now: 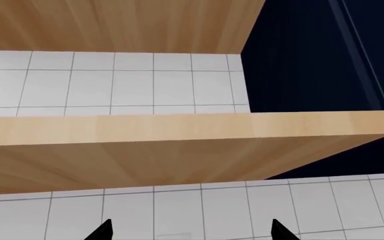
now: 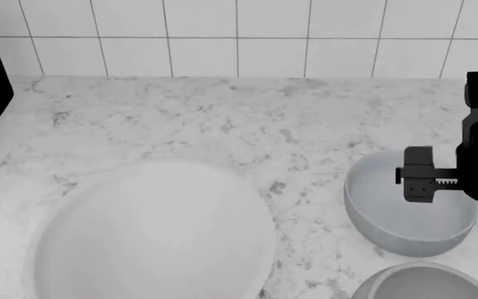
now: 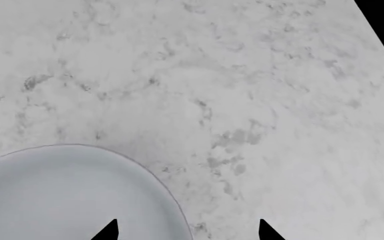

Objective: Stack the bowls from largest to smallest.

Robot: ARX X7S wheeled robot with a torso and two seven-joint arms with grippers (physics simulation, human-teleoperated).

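as three bowls wait unstacked on a marble-patterned counter [image 2: 222, 124], the right pincer [image 2: 419, 174] hangs over the medium pale grey-blue bowl [image 2: 388, 218], apparently at the opening step: taking up the middle-sized bowl to set it inside the largest. in the head view the wide white bowl [image 2: 152, 233] sits at about 8 o'clock, the grey-blue bowl at about 4 o'clock, and the small grey-white bowl [image 2: 422, 283] just beside it at 5 o'clock, cut off by the frame edge. all three stand apart from one another; nothing is nested yet.

the right wrist view shows two dark fingertips [image 3: 108, 230] spread wide with nothing between them, one over the bowl's hollow and one outside its rim, so the right pincer is open and empty. the rim of the grey-blue bowl [image 3: 65, 195] curves under it. the next move, by this reading, calls for lowering so the wall of the bowl passes between the fingers, closing on the rim, lifting clear, then carrying toward 9 o'clock to the white bowl.

the left pincer [image 1: 188, 232] is out of the head view; its wrist camera faces a wooden shelf [image 1: 178, 130] and tiled wall [image 1: 112, 82], fingertips apart and holding nothing.

no brand, label or writing can be read on the bowls, counter, tiles or shelf.
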